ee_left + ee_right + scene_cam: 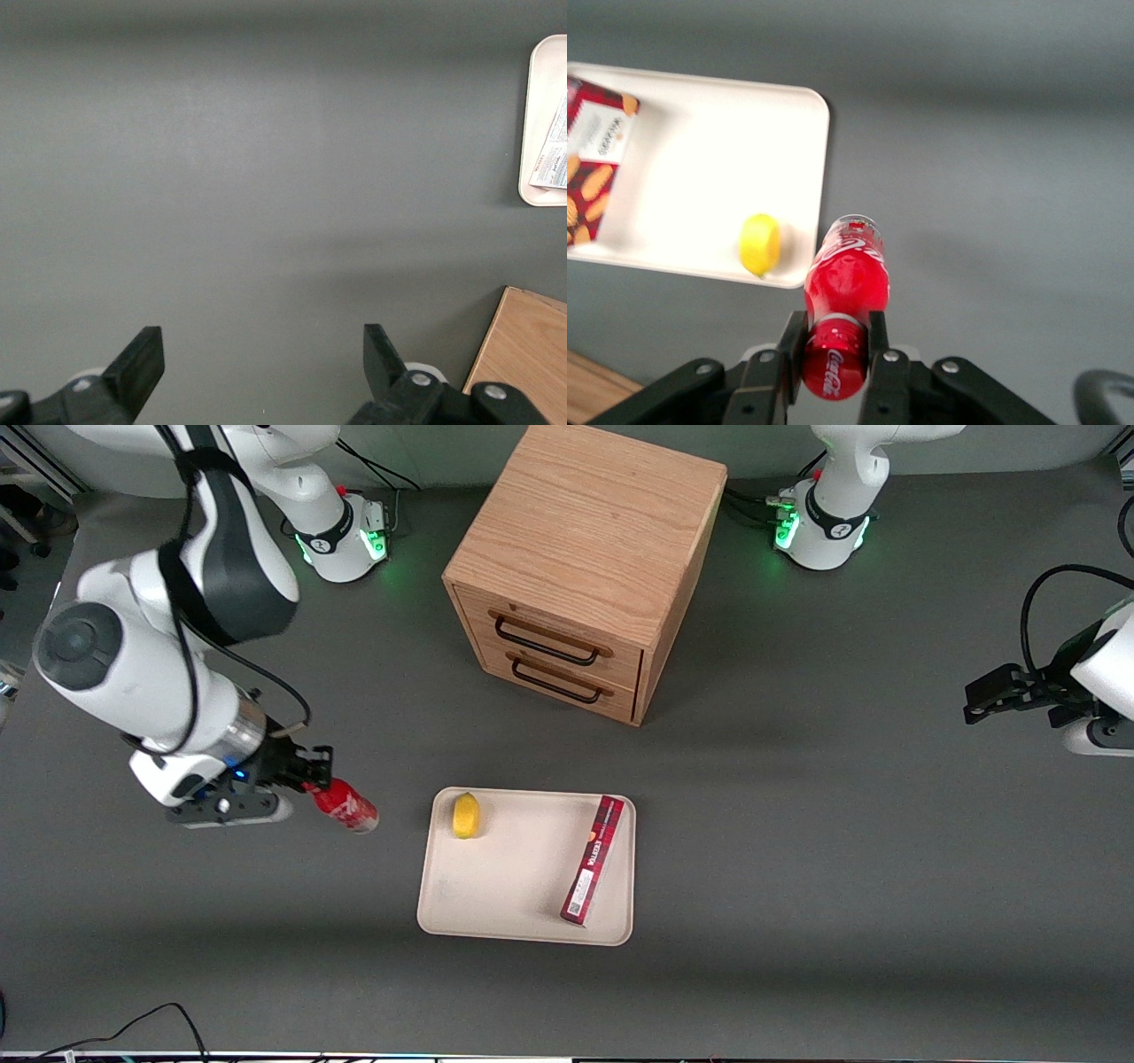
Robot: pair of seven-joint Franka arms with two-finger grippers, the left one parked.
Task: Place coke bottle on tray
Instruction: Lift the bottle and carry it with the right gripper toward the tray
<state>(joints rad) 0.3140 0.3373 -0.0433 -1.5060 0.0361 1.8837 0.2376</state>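
Observation:
My right gripper (312,781) is shut on the cap end of the small red coke bottle (347,806) and holds it lying sideways above the grey table, beside the tray toward the working arm's end. In the right wrist view the fingers (876,341) clamp the red cap and the bottle (847,270) points out over the table next to the tray's rim (824,150). The beige tray (505,886) lies nearer the front camera than the wooden cabinet.
A yellow lemon (466,815) and a long dark-red box (594,859) lie in the tray. A wooden two-drawer cabinet (576,558) stands farther from the front camera than the tray. The tray's corner also shows in the left wrist view (532,133).

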